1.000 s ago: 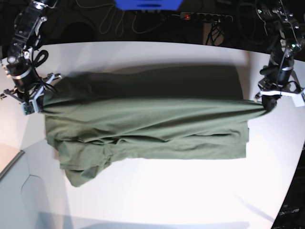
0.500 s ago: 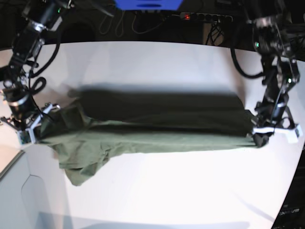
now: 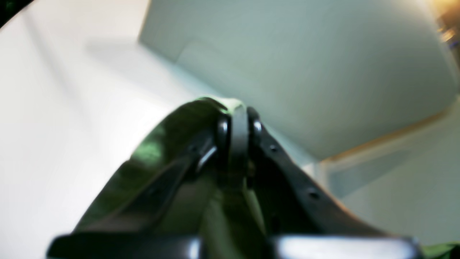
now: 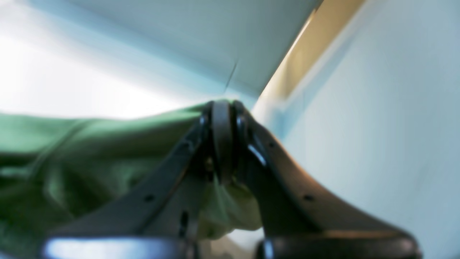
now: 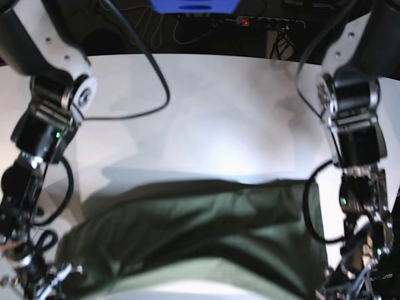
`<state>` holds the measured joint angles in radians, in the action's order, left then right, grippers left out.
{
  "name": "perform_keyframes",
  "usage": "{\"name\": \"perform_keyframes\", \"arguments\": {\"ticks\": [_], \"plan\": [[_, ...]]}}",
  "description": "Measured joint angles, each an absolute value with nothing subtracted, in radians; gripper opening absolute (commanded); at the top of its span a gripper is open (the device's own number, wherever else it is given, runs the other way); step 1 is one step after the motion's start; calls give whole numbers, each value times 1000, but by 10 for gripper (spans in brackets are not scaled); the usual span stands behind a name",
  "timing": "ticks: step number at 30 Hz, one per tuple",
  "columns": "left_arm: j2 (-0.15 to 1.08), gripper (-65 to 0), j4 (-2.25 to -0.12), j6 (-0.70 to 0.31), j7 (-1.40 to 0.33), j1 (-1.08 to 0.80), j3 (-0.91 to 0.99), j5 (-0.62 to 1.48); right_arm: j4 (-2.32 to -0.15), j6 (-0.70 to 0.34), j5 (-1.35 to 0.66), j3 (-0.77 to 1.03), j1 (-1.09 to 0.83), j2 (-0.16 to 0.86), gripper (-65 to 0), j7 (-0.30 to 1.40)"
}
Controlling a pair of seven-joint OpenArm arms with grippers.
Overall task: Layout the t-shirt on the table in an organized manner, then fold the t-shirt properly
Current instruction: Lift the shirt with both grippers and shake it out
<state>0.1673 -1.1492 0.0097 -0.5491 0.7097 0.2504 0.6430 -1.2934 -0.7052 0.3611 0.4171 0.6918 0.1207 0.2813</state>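
**Olive t-shirt gripped at both ends, stretched low across the near table edge**

Seen from the base view: olive-green t-shirt (image 5: 194, 237) spread wide across the lower part of the frame, from roughly 8 o'clock to 4 o'clock, over the white table (image 5: 206, 112). Upper fold wrinkled, with a dark shadowed crease running beneath it. Far half of the table, toward 12 o'clock, bare and brightly lit. Black power strip (image 5: 270, 22) with a red light lying past the far edge at 12 o'clock, beside a blue object (image 5: 194, 5).

Right gripper (image 5: 47, 284) down at 8 o'clock in the base view, at the shirt's end there; arm reaching in from 10 o'clock with a black cable (image 5: 134, 94) looping off it. Left gripper (image 5: 340, 284) at 4 o'clock at the opposite end of the shirt, arm hanging down from 2 o'clock.

Left wrist view, blurred: left gripper (image 3: 235, 124) with jaws together, pinching a ridge of green t-shirt (image 3: 158, 158) cloth that falls away toward 7 o'clock, white table (image 3: 54, 126) at 9 o'clock.

Right wrist view, also blurred: right gripper (image 4: 222, 118) clamped on the t-shirt (image 4: 72, 151), fabric bunched between the fingers and trailing off toward 9 o'clock, a small tuft hanging below the tips at 6 o'clock.
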Motion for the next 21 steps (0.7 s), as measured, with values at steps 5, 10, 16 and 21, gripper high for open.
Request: {"name": "perform_keyframes", "arguments": {"ticks": [5, 10, 16, 21], "plan": [[169, -648, -1119, 10, -553, 885, 216, 643, -1235, -705, 367, 426, 865, 150, -650, 289], [171, -648, -1129, 5, -546, 978, 215, 653, -1249, -706, 357, 424, 896, 173, -650, 273], [171, -648, -1201, 2, -541, 876, 220, 658, -1352, -705, 352, 427, 739, 182, -650, 267], [171, -648, -1301, 17, -562, 615, 225, 646, -1448, -707, 357, 426, 524, 162, -650, 279]]}}
